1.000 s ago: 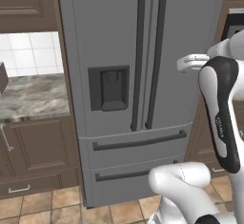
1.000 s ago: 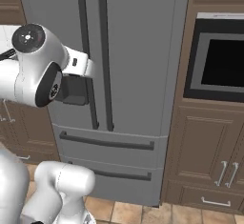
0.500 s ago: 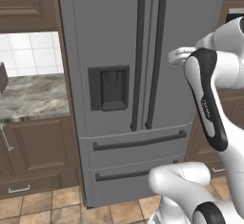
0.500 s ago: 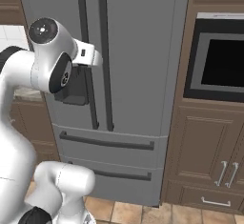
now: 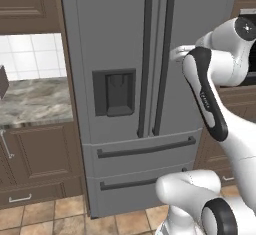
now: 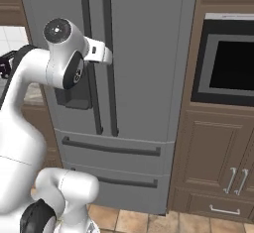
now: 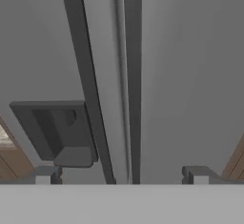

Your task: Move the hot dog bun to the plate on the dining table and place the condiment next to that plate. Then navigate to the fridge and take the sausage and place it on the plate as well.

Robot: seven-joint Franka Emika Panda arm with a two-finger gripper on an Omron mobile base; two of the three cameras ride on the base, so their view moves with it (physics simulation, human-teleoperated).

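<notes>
Straight ahead of the robot: the fridge (image 5: 125, 79) is standing closed, filling the wall between the brown cabinets (image 5: 30, 154) on its left and the wall oven (image 6: 230, 61) on its right.
Fridge look: it is showing a tall mid-grey front with two upper doors meeting at a thin centre seam, and two drawers (image 5: 145, 149) sitting below them, each with a dark horizontal bar.
Fridge handles: two long black vertical handles (image 5: 155, 59) are running side by side along the seam, one on each door.
Dispenser: a dark recessed dispenser panel (image 5: 114, 91) is sitting in the left door, at about mid-height of the handles.
Pincer: the pincer (image 7: 121, 175) is standing wide open with nothing between its fingers; in the hand view its two dark fingertips (image 7: 47, 174) are rising at the bottom, one on each side of the handles.
Fridge against pincer: the pincer is pointing at the door seam, with both handles lying in the gap between the fingertips and the dispenser lying off to the left; the fingertips are looking clear of the door, though how near they are I cannot tell.
Arm: the white arm (image 6: 59, 63) is reaching up across the fridge front at upper-door height.
Left side: a marble counter (image 5: 32, 101) is lying beside the fridge under white wall tiles.
</notes>
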